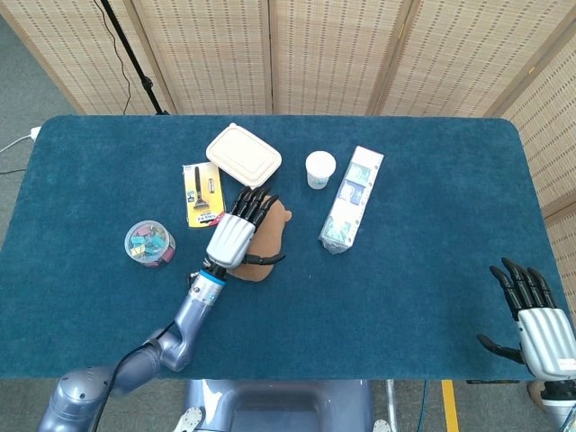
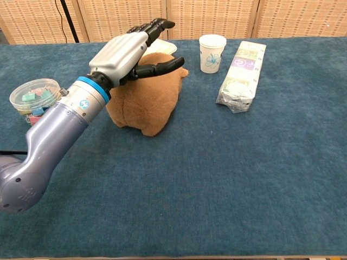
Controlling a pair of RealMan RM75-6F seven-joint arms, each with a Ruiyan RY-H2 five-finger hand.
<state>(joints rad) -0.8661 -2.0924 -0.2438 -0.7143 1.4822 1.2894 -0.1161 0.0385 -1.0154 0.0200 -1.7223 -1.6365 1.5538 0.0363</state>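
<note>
Fingers [image 2: 154, 26] of the left hand [image 2: 126, 54] hover spread and released above the brown plush toy [image 2: 146, 105], which lies on the counter [image 2: 244, 179] just beneath them, so lowering squarely over its back before closing should grip best.

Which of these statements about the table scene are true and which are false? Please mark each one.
1. The left hand is above the brown plush toy with its fingers spread. True.
2. The paper cup lies on its side. False: it stands upright, between the white lidded box and the long packet.
3. The right hand holds the long packet. False: it is open near the table's right edge, far from the packet.
4. A round clear tub of coloured clips stands to the left of the plush toy. True.
5. The yellow card with a razor lies beside the white lidded box. True.
</note>
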